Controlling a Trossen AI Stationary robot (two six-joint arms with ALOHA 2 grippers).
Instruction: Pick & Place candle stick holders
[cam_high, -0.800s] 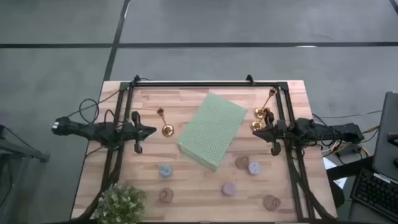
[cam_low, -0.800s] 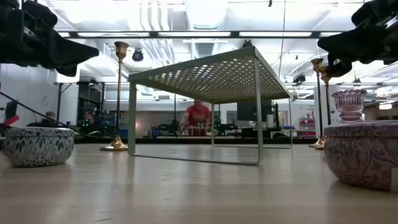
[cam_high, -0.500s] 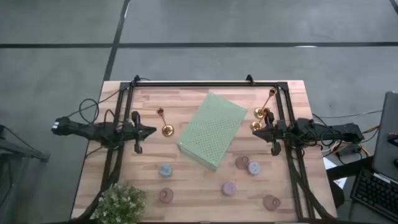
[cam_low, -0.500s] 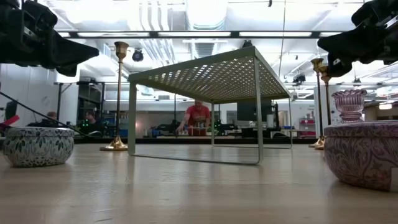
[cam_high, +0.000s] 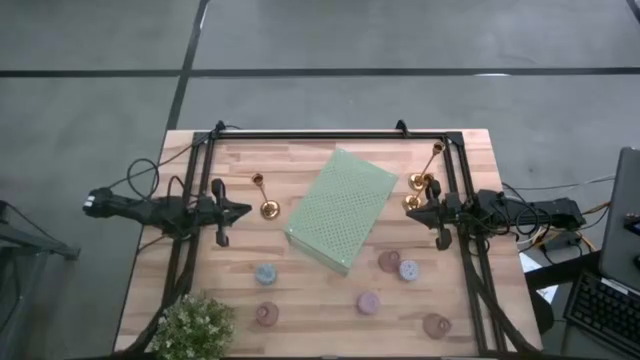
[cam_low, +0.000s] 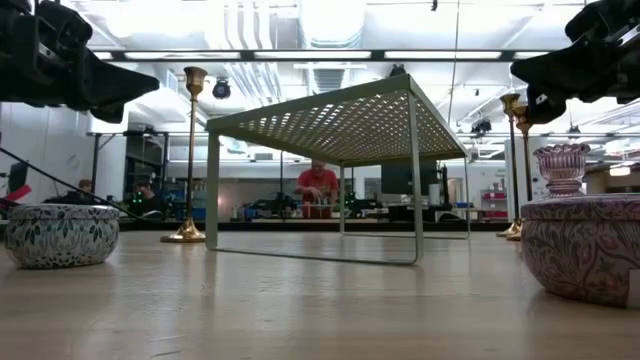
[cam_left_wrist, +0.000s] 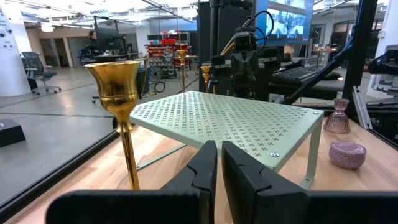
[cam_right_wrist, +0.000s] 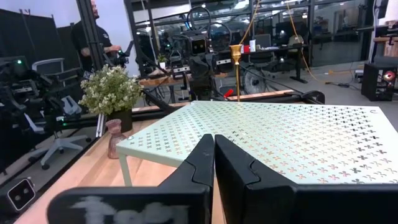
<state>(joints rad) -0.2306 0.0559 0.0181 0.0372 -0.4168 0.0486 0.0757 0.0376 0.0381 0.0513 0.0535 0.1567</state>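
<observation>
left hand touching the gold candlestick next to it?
Apart. High view shows bare wood between the left hand and the gold candlestick; hand shut, holding nothing.

The table (cam_high: 300, 320) had a light wooden plank top and stood on a grey floor (cam_high: 90, 60) crossed by dark seam lines. A keyboard (cam_high: 600, 305) lay on a surface just beside the table's right edge. In the low view, the ceiling (cam_low: 300, 25) carried white ducting and long strip lights. A person in a red top (cam_low: 318, 185) stood at a bench well beyond the table. In the left wrist view, an office chair (cam_left_wrist: 32, 68) stood on the polished floor, and a monitor (cam_left_wrist: 289, 18) was mounted high on a dark frame. In the right wrist view, a person in dark clothing (cam_right_wrist: 90, 34) stood near another chair (cam_right_wrist: 53, 140).
</observation>
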